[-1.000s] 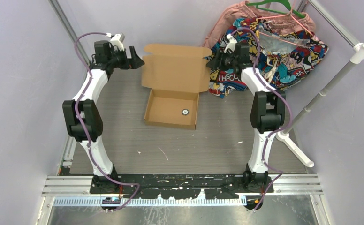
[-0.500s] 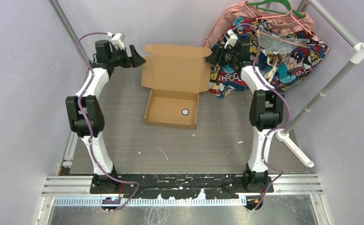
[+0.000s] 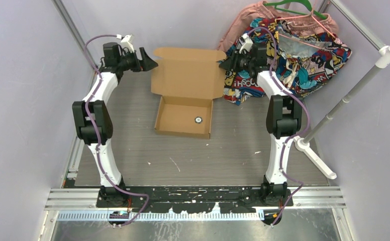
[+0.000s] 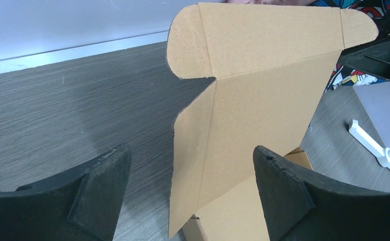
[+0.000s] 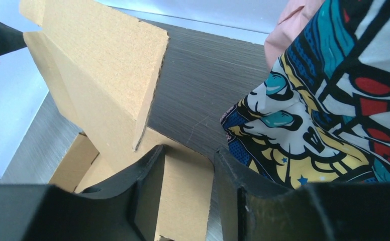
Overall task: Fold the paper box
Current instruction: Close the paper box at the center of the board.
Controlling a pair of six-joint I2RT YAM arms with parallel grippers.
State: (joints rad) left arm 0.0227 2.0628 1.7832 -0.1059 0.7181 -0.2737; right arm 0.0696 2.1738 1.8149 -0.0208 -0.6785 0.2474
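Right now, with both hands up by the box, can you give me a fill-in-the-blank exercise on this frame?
1. The paper box is ____, not shut.
2. The small object lying inside it is ____ in shape.
3. The left hand is ____, gripping nothing.
4. The comic-print cloth lies beside the ____ arm.

Missing words: open; round; open; right.

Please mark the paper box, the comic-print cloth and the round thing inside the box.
paper box (image 3: 187, 75): top view, lid panel.
comic-print cloth (image 3: 328, 60): top view, fabric middle.
round thing (image 3: 198, 119): top view, centre.
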